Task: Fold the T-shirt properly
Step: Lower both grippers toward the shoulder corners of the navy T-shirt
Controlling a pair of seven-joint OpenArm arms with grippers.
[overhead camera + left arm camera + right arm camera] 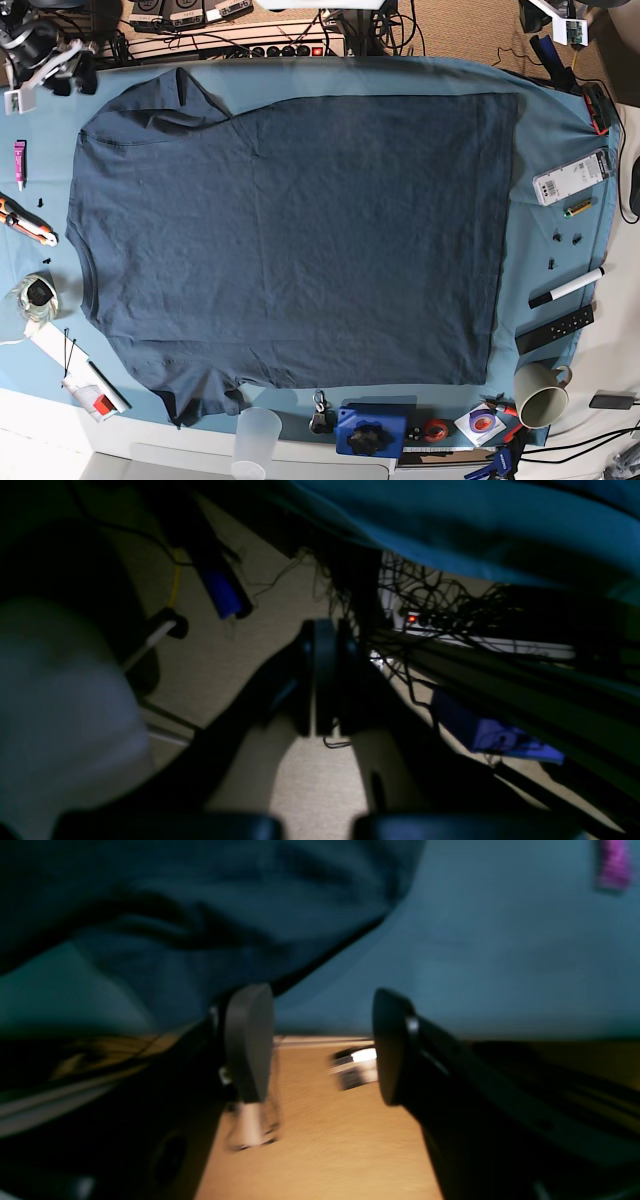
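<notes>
While the shirt [290, 245] lies spread flat across the desk [555, 140] w/ its blue cloth [545, 120], its long axis runs left-right in the base view: neck end toward the view's left, hem at the right edge. 1 sleeve sits at top left, the other at bottom left, both a bit rumpled. Shirt covers most of the desk's middle; small clutter rings it, e.g. a marker [567, 288], mug [540, 393], plastic cup [255, 440], remote [571, 177]. No print or label text readable on the shirt; the remote's markings are too small to read.

Left pincer [325, 680]: jaws pressed together, nothing between them, hanging off the desk edge over floor and cables. Right pincer [320, 1045]: jaws part open, gripping nothing, at the desk edge just below the cloth, shirt fabric [200, 915] above-left of it.
</notes>
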